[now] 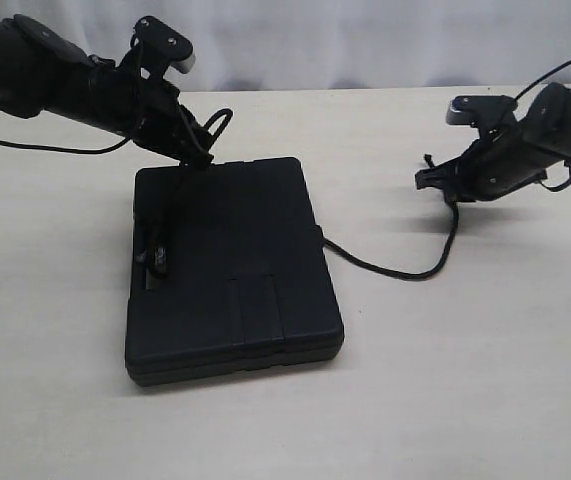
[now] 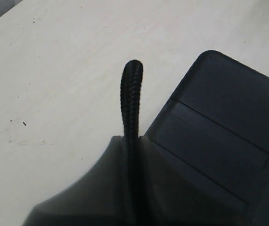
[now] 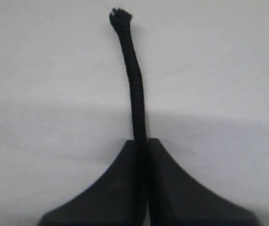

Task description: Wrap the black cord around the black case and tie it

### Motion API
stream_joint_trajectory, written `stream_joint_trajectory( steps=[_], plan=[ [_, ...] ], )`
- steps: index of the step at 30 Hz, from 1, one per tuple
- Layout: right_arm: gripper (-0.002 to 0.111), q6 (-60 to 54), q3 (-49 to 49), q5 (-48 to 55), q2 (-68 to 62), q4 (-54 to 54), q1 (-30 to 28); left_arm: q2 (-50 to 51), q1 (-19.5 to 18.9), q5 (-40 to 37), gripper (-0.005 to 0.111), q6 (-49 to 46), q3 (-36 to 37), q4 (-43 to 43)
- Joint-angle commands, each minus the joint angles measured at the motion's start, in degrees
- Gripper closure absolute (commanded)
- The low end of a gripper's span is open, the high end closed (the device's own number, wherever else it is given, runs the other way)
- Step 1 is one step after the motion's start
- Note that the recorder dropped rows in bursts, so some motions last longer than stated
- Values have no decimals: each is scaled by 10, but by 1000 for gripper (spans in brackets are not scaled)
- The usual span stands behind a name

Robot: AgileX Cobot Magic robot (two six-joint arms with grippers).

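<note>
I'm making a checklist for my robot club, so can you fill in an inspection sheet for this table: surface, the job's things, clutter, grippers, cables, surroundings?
Surface: pale table, a few small marks.
Job's things: black case lying flat; black cord runs from the right gripper onto the table and reaches the case's right edge. Whether it passes beneath cannot be told.
Clutter: nothing seen.
Grippers: left gripper over the case's far left corner, fingers shut on the cord; right gripper low at the table to the right of the case, shut on the cord near its frayed tip.
Cables: thin black cable hanging under the left arm, another by the right arm.
Surroundings: pale curtain behind.
</note>
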State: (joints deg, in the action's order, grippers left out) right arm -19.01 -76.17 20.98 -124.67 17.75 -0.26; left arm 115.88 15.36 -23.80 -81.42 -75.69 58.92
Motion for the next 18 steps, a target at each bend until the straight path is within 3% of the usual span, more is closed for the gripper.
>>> stream_joint_trajectory(
  steps=[1, 7, 18],
  plan=[
    [104, -24, 14, 39, 1, -7, 28, 1, 0, 0, 107, 3, -4, 3],
    [104, -33, 102, -68, 77, -7, 67, 1, 0, 4, 107, 3, -4, 3],
    [104, -65, 169, -115, 219, -7, 189, 1, 0, -10, 107, -39, -4, 3]
  ],
)
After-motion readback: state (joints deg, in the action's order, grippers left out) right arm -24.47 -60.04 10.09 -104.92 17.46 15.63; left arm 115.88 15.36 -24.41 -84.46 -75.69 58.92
